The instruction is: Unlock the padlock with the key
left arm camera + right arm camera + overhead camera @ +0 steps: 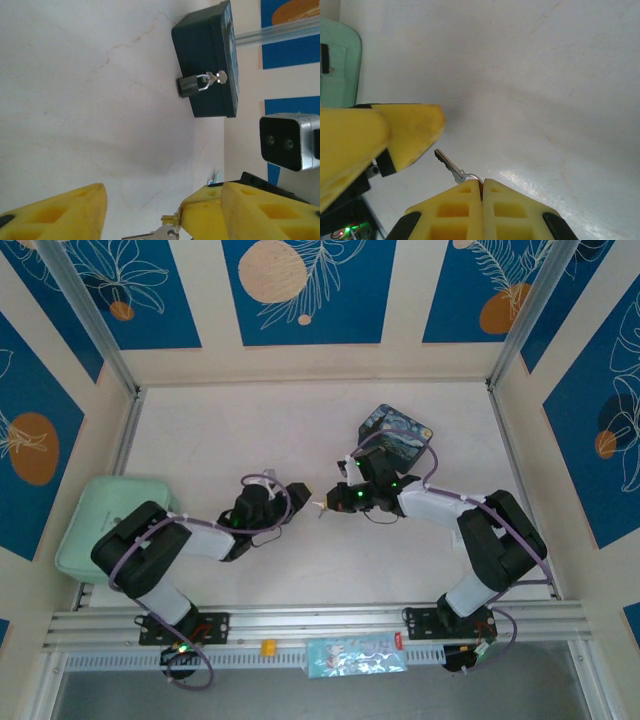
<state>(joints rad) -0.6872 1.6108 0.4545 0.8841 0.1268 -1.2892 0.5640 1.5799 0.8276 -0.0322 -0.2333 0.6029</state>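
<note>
The right gripper has its yellow fingers pressed together on the head end of the key. The head, a bit of ring and the toothed blade stick out ahead and to the left of the tips. The blade points at the left gripper, whose fingers stand spread with the key's blade in the gap. Whether either finger touches it cannot be told, because the lower edge of the left wrist view cuts the key off. On that gripper's right side, its own finger and the right gripper's tip overlap in yellow and are hard to separate.

Well ahead of the left gripper's fingers, the padlock hangs against the side of the dark blue box. Its shackle passes through a small silvery piece too small to identify. From above, the right arm covers part of the box, and the padlock cannot be made out there. A green tray sits beside the left arm on the white table.
</note>
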